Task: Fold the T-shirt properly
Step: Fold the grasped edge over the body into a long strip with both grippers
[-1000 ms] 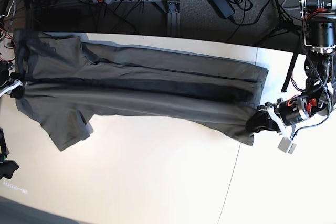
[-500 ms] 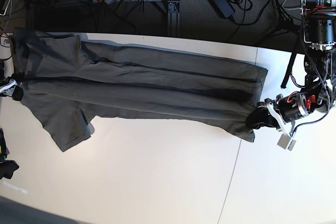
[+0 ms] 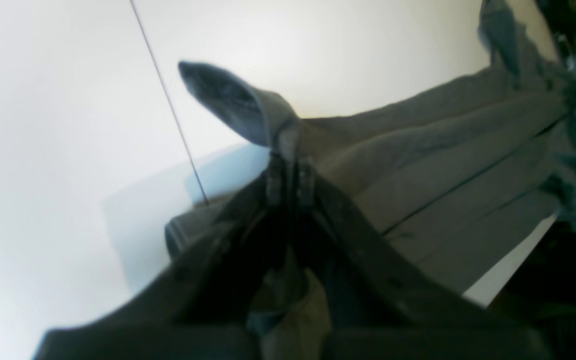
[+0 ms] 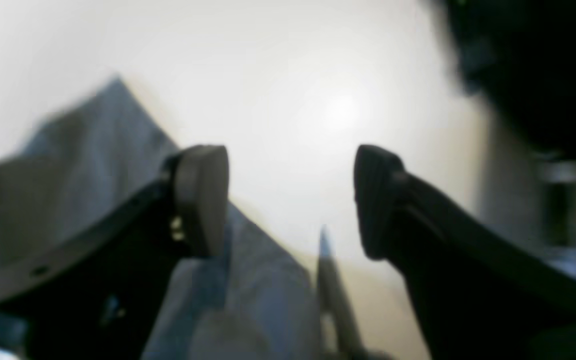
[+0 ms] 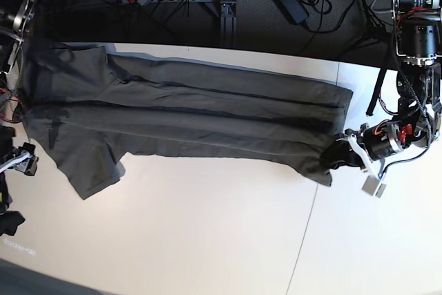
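The T-shirt (image 5: pixel 186 119) lies stretched across the upper half of the base view as a long band folded lengthwise, on the white table (image 5: pixel 207 240). Its collar end with one sleeve (image 5: pixel 90 167) hangs toward the left edge of the frame; its hem end reaches the right.

The left gripper (image 5: pixel 340 157), at the right of the base view, is clamped on the lower hem corner. In the left wrist view its jaws stand pressed together with a peak of cloth (image 3: pixel 233 102) sticking up above them.

The right gripper (image 4: pixel 290 200), at the far left of the base view, stands with its pads wide apart and nothing between them. The right wrist view is blurred, but cloth seems to lie below and left of the pads, not in the gap, so that end of the shirt rests free on the table.

The step in hand looks like folding in the loose sleeve at lower left. To do it well, the free gripper should take a fresh hold on the loose sleeve, catching every layer at the edge and not just the top one. The loose sleeve at lower left wants tucking in line with the band, or it will poke out of the finished fold. The clamped corner should stay still, so the lengthwise creases stay straight.
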Available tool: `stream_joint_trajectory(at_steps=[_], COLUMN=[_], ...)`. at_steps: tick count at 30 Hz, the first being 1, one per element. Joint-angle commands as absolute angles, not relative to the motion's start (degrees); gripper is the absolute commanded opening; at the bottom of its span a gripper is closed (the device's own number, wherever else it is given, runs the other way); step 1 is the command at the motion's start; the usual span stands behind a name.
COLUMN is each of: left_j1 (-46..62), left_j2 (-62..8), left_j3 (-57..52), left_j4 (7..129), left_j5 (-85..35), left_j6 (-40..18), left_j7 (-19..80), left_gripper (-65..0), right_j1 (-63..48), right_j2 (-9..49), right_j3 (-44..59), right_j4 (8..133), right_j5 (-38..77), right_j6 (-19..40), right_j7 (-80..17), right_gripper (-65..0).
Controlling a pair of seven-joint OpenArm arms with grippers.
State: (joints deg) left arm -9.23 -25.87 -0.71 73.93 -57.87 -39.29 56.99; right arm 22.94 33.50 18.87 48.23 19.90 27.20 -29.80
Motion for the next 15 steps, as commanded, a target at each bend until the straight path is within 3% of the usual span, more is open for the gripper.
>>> stream_joint_trajectory(at_steps=[1,5,15], left_j1=[-10.3,-10.3,-10.3], left_j2=[-26.7,-26.7,-26.7], left_j3=[-1.1,-1.1,-1.1], left_j4=[74.9,74.9,74.9], left_j5=[-59.0,-59.1,-59.1], left_j6=[-40.0,-40.0,-40.0], left_j7=[56.0,56.0,55.9], left_gripper=[-65.0,-65.0,-65.0], right_j1=[25.8,29.2,29.3], right_j2=[34.5,32.9,29.3], right_j3=[17.4,10.7,3.9], right_j4=[46.7,40.2,39.9], right_j5=[19.8,19.3,19.0], right_j6=[30.2,30.0,30.0], right_j7=[-27.1,-26.3,-27.4], right_gripper=[-26.0,-26.0,-26.0])
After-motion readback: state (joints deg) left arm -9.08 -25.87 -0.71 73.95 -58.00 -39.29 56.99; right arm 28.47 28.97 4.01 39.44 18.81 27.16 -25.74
